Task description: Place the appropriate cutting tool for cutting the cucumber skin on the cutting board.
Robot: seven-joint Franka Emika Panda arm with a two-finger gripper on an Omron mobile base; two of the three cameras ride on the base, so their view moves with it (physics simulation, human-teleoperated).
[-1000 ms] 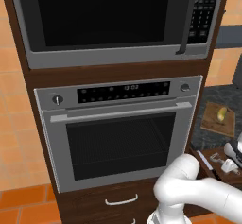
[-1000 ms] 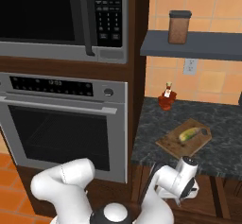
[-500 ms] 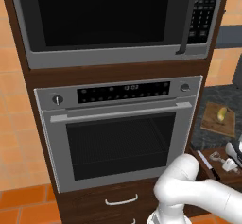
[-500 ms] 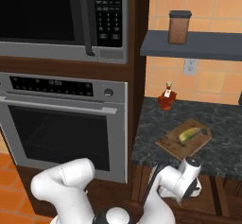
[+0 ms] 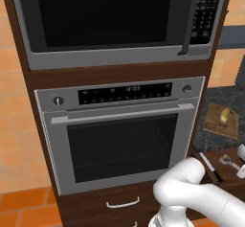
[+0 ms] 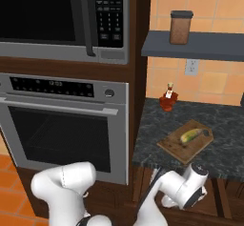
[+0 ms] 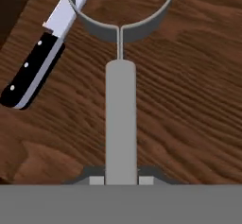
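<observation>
Hand view puts the gripper (image 7: 121, 179) right at the tool. The two fingertips (image 7: 96, 179) stand on either side of the grey handle of the cutting tool (image 7: 121, 124), close against it. They are already pressing on it.

Over the last second, the right base view shows the end of the arm (image 6: 183, 189) sinking a little lower and further right, below the front edge of the dark counter (image 6: 224, 125). The things on the counter have kept their places. We read this as the tool being carried off. The descent onto the tool looks finished and the grasp made, and lifting and moving the tool is the step in hand.

The handle runs straight away from the fingers. Its looped head is at the far end, held above a brown wooden surface (image 7: 189, 100). In the left base view the tool (image 5: 228, 161) lies near the right edge.

Just beside the loop is a black-handled knife (image 7: 33, 72), slanting away to one side, with its blade end close to the rim. It is the wrong tool, and we judge a careless lift could nudge it.

Well apart from all this, up on the counter, the cutting board (image 6: 174, 148) carries the cucumber (image 6: 189, 135). The tool has yet to get there.
</observation>
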